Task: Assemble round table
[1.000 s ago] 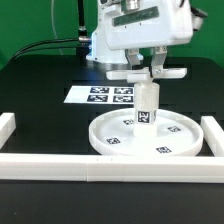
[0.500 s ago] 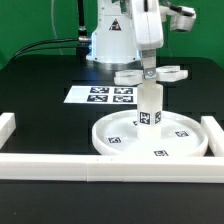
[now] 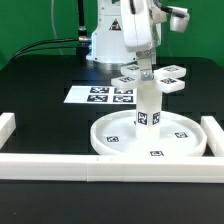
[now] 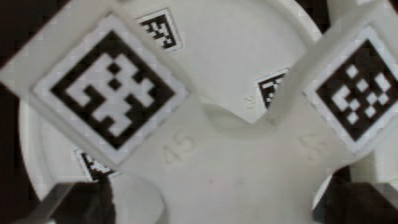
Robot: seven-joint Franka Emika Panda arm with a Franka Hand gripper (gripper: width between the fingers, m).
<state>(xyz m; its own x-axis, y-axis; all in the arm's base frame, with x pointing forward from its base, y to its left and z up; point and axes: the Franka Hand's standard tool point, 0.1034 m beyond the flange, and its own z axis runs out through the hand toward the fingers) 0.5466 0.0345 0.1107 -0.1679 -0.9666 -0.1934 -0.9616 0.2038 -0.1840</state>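
Base (image 3: 167, 84) sits atop the leg (image 3: 148, 104), which stands upright mid-disc (image 3: 186, 128). Gripper (image 3: 146, 67) straddles the hub, jaws apart, no clamp. Likely light, stiff, slick plastic — grip the hub, not the arms.

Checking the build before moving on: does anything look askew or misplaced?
Nothing stands out. The short white cylindrical leg stands upright in the middle of the large round rimmed white disc, and the white cross-shaped knobbed base sits on top of it, roughly level.
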